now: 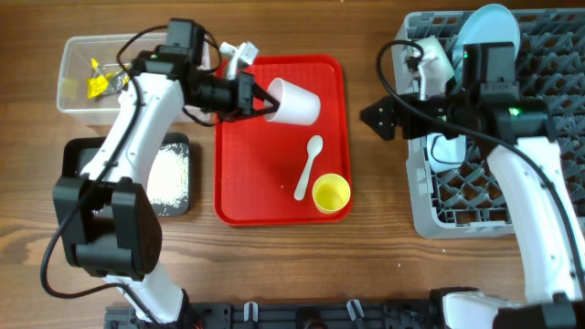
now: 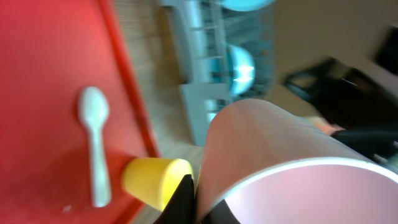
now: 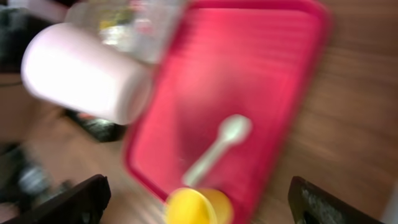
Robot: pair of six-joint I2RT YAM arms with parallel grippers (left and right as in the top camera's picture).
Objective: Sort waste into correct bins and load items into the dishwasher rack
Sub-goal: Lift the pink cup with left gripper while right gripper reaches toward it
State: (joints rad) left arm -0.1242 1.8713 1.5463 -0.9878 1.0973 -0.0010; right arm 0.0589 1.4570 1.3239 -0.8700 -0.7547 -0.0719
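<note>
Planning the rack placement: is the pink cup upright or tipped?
Tipped: the pink cup lies sideways in the left gripper over the red tray, its rim facing the gripper.

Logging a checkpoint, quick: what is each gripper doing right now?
Left gripper: closed on the pink cup, over the red tray.
Right gripper: open, holding nothing.

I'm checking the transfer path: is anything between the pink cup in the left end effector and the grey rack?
Yes. The right end effector, open, hangs between the flat red tray and the grey plastic lattice rack, level with the pale pink cup in the left end effector.
</note>
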